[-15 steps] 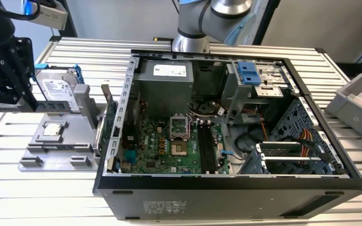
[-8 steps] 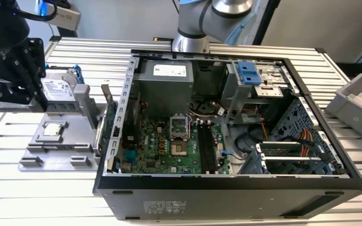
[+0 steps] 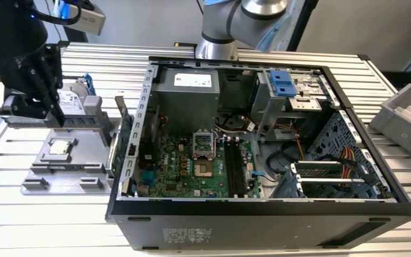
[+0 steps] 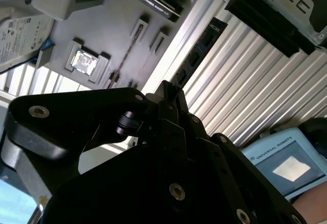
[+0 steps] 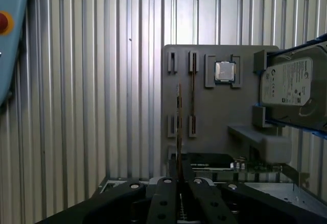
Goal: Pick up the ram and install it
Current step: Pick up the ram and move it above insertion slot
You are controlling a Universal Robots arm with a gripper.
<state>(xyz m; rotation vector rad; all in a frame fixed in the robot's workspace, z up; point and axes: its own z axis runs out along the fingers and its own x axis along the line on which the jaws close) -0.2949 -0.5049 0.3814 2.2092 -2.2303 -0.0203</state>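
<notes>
Closest to the lens, my gripper (image 5: 179, 184) has its jaws nearly closed, pinching the ram (image 5: 178, 132), seen edge-on in the first wrist view. At the exterior view's left I hang over the grey tray (image 3: 48, 179). I cannot tell whether the ram's far edge touches it. On the tray lie a processor (image 3: 60, 147) and a hard drive (image 3: 73, 99). Just right stands a green expansion card (image 3: 123, 144), then the open computer case (image 3: 263, 217) with its motherboard (image 3: 184, 171), well apart from the ram.
</notes>
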